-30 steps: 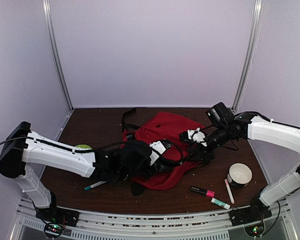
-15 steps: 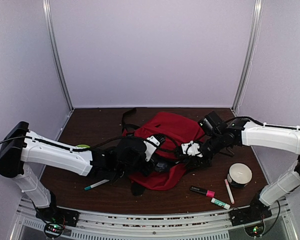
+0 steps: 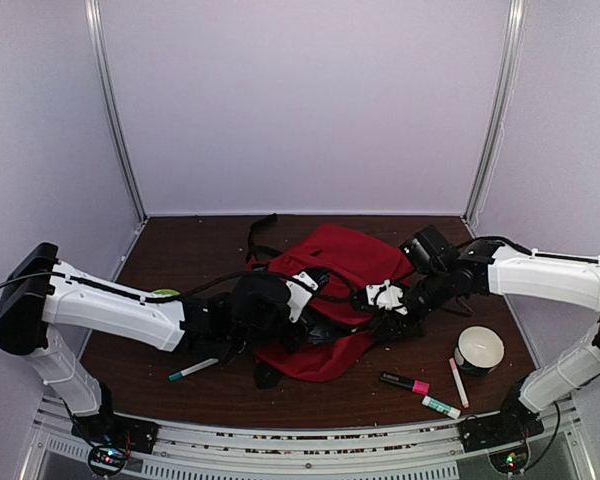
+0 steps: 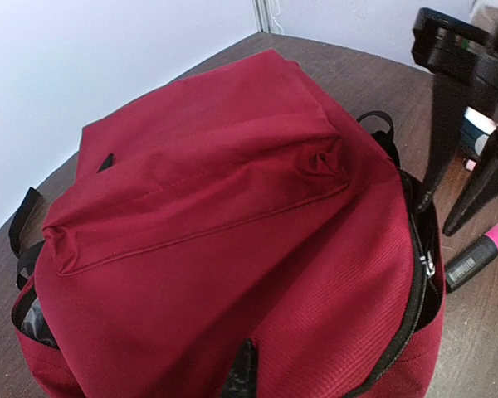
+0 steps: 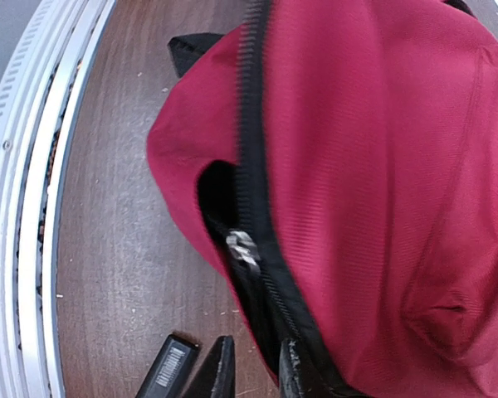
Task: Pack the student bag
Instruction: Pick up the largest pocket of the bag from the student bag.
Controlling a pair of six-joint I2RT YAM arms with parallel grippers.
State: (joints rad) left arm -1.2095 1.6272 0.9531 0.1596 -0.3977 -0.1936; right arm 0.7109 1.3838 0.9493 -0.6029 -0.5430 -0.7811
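The student bag [image 3: 332, 262] is a red backpack lying mid-table; it fills the left wrist view [image 4: 216, 207]. My left gripper [image 3: 318, 310] is shut on a fold of its red fabric, and only one dark fingertip [image 4: 242, 369] shows. My right gripper [image 3: 373, 314] is at the bag's right rim, beside the black zipper [image 5: 253, 166] and its silver pull [image 5: 242, 247]. Its jaws [image 5: 257, 375] stand narrow, one finger [image 5: 297, 373] on the zipper band and the other on the table side, with the bag's rim between them. The bag's inside is dark.
A dark cup, white inside, stands right of the bag. A pink-and-black highlighter [image 3: 405, 382], a pink pen [image 3: 459, 382] and a green-capped stick [image 3: 441, 406] lie at the front right. A green marker [image 3: 190, 372] lies front left. The table's metal edge [image 5: 33, 207] is close.
My right gripper came down from above the bag to its right rim, and its jaws narrowed onto the zipper edge. The left gripper kept its hold; the bag shifted slightly.
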